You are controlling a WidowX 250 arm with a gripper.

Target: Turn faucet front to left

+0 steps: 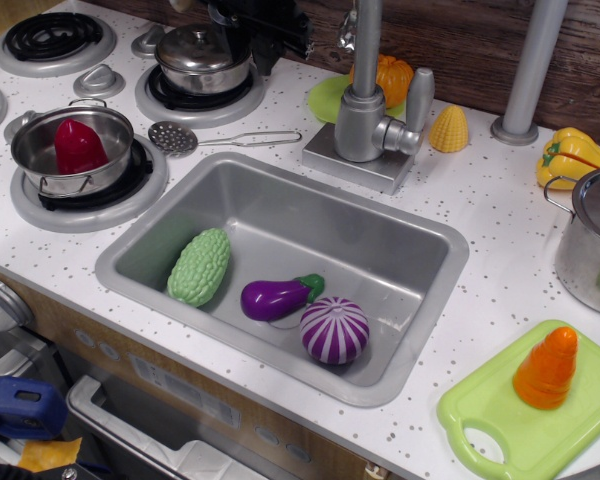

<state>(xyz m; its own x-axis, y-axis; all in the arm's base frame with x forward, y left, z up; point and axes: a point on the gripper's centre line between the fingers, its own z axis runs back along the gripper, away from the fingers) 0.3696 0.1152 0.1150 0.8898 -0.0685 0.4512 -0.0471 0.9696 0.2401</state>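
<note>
Faucet (365, 118): silver-grey tap on a square base plate, standing on the counter just behind the sink's (280, 280) back rim; upright pipe, paddle lever on its right.
Gripper (265, 28): black, at the top edge beside the lidded pot (202, 58), apart from the faucet; finger state cannot be told.
Sink contents: green gourd (199, 265), purple eggplant (277, 297), striped onion (334, 329).

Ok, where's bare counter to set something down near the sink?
Bare counter lies right of the sink, between the faucet, silver pot and green cutting board. The stove side is crowded: pan, slotted spoon, lidded pot.
</note>
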